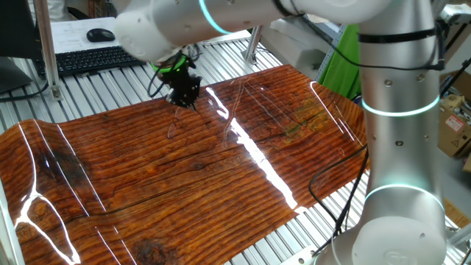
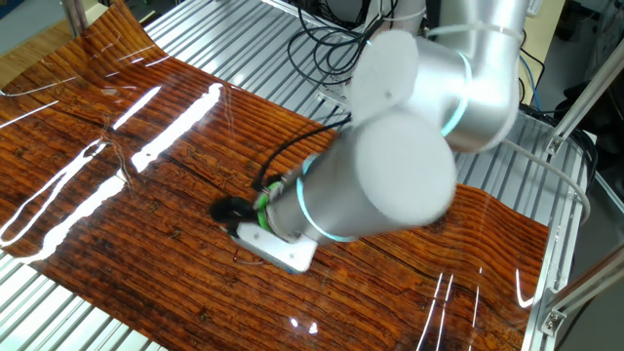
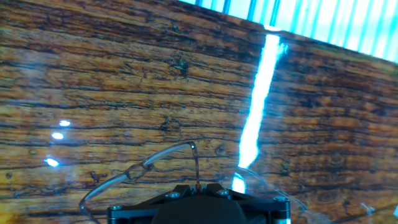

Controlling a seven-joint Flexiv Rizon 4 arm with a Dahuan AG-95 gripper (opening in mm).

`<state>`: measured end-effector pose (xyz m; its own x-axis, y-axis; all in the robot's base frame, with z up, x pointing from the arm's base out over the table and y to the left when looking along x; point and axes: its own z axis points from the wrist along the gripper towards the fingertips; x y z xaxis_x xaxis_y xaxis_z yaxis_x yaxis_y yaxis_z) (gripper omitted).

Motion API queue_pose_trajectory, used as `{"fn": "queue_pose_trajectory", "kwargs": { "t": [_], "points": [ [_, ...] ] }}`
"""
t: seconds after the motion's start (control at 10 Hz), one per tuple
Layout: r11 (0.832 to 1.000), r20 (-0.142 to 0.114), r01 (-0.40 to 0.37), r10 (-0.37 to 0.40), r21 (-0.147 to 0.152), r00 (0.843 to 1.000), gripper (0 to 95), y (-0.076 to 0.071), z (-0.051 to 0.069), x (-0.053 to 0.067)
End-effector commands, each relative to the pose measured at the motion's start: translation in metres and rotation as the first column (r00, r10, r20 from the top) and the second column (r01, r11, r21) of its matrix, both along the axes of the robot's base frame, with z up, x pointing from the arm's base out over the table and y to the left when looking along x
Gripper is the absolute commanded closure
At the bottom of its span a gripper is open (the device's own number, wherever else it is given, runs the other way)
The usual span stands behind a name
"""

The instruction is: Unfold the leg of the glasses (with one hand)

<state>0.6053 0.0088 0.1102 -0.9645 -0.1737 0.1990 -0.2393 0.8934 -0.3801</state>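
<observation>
Glasses (image 3: 146, 167) are seen lying on the worktop (image 3: 93, 81) just beyond the pincer (image 3: 198, 198), near its tip. Whether the pincer is spread or pinching cannot be told. Unfolding of the leg is judged barely begun, with the swing outward left.

The silver arm (image 1: 401, 110) reaches out from its upright column, teal rings glowing at the joints, wrist (image 2: 375, 185) bent downward. The black gripper (image 1: 182, 94) points down close over the wood-grain mat (image 1: 147, 184). In the hand view only its dark body (image 3: 199, 208) shows; whether the jaws are apart can't be told.
</observation>
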Motion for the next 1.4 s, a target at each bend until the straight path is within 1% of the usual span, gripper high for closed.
{"fn": "queue_pose_trajectory", "kwargs": {
  "t": [0.1,0.2,0.3,0.4,0.5,0.6,0.7,0.8,0.9,1.1,1.2,1.3,1.4],
  "points": [
    [1.000,0.004,-0.002,0.002,0.014,1.000,95.0,-0.0003,0.0026,-0.0011],
    [1.000,0.004,-0.002,0.002,0.009,1.000,95.0,-0.0004,0.0030,-0.0012],
    [1.000,0.002,-0.001,0.001,-0.011,1.000,95.0,-0.0005,0.0031,-0.0012],
    [0.999,-0.015,0.007,-0.008,-0.041,1.000,95.0,-0.0005,0.0032,-0.0012],
    [0.999,-0.024,0.011,-0.012,-0.045,1.000,95.0,-0.0007,0.0035,-0.0013],
    [0.998,-0.037,0.017,-0.020,-0.057,0.999,95.0,-0.0011,0.0039,-0.0014],
    [0.997,-0.043,0.021,-0.024,-0.074,0.999,95.0,-0.0013,0.0038,-0.0015],
    [0.997,-0.048,0.023,-0.027,-0.077,0.998,95.0,-0.0016,0.0039,-0.0016],
    [0.997,-0.051,0.025,-0.028,-0.072,0.998,95.0,-0.0017,0.0039,-0.0018],
    [0.997,-0.056,0.027,-0.031,-0.073,0.998,95.0,-0.0018,0.0038,-0.0019],
    [0.996,-0.081,0.039,-0.045,-0.079,0.996,95.0,-0.0018,0.0036,-0.0018],
    [0.996,-0.091,0.044,-0.051,-0.081,0.995,95.0,-0.0017,0.0034,-0.0018],
    [0.996,-0.090,0.043,-0.050,-0.078,0.995,95.0,-0.0018,0.0032,-0.0019]
  ]
}}
